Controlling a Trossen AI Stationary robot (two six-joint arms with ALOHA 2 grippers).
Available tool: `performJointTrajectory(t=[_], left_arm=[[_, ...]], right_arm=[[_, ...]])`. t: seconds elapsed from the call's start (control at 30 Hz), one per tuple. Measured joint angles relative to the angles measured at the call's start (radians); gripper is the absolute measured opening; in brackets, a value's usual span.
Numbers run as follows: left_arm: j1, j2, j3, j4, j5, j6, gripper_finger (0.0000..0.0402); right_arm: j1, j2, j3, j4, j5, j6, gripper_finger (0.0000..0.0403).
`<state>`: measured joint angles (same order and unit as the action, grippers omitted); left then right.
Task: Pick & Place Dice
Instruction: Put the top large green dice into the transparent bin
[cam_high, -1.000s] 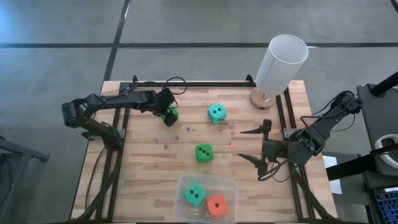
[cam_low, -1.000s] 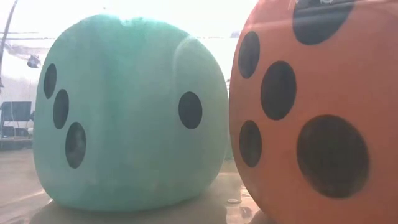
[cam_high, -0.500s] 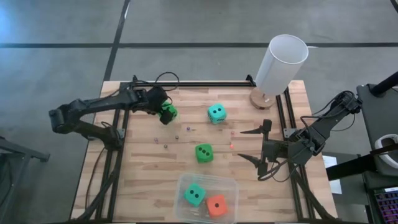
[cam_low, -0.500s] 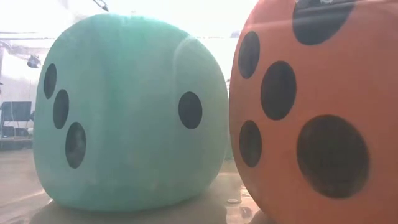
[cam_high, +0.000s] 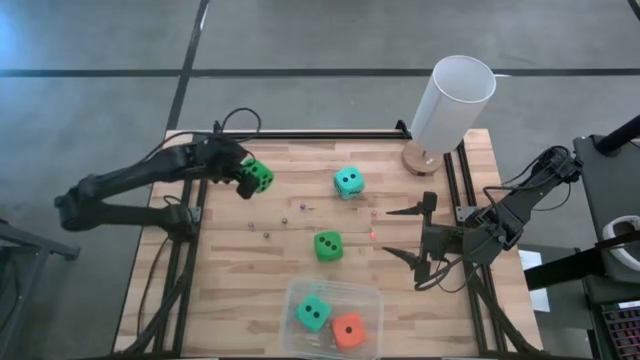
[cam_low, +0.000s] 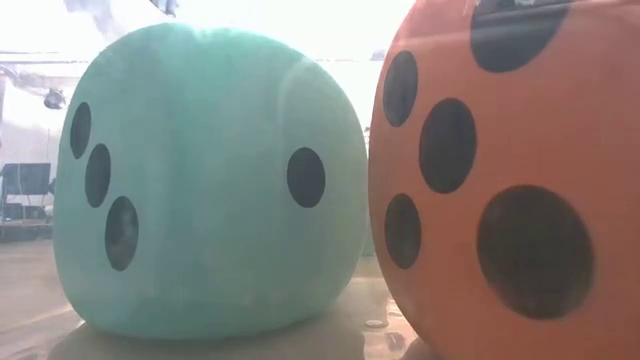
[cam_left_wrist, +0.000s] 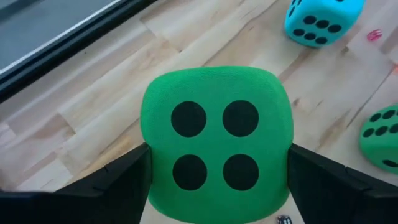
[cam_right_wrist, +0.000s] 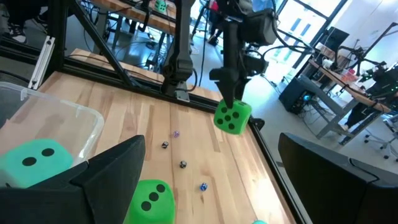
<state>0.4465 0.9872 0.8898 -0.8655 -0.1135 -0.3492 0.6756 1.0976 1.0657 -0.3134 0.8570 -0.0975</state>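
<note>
My left fingers (cam_left_wrist: 74, 186) clamp a bright green die (cam_left_wrist: 216, 146), lifted off the bench (cam_high: 400, 260) near its far-left corner — soft foam could squirm loose on the carry to the clear bin (cam_high: 375, 300). Right fingers (cam_high: 412, 235) hang spread, empty.

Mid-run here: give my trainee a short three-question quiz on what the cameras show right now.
1. True or false: the left claw holds a green die clear of the table.
2. How many dice lie in the clear tub?
3. Which die lies nearest the white cylinder: A) teal die B) green die on the table C) orange die?

Key: 1 true. 2 two, a teal one and the orange one. 3 A.
</note>
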Motion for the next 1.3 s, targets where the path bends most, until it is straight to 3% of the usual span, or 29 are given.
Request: performJointTrajectory(t=[0.37, 0.83, 1.3], left_arm=[[-0.063, -0.069, -0.012, -0.041, -0.002, -0.015, 0.0321], [-0.226, -0.081, -0.012, -0.044, 0.001, -0.129, 0.0322], [-0.396, -0.081, -0.012, 0.053, 0.001, -0.192, 0.0323]], right_arm=[[0.0, 0.0, 0.0, 0.0, 0.0, 0.0, 0.0366], [0.0, 0.0, 0.0, 0.0, 0.0, 0.0, 0.0366], [0.0, 0.0, 0.0, 0.0, 0.0, 0.0, 0.0366]])
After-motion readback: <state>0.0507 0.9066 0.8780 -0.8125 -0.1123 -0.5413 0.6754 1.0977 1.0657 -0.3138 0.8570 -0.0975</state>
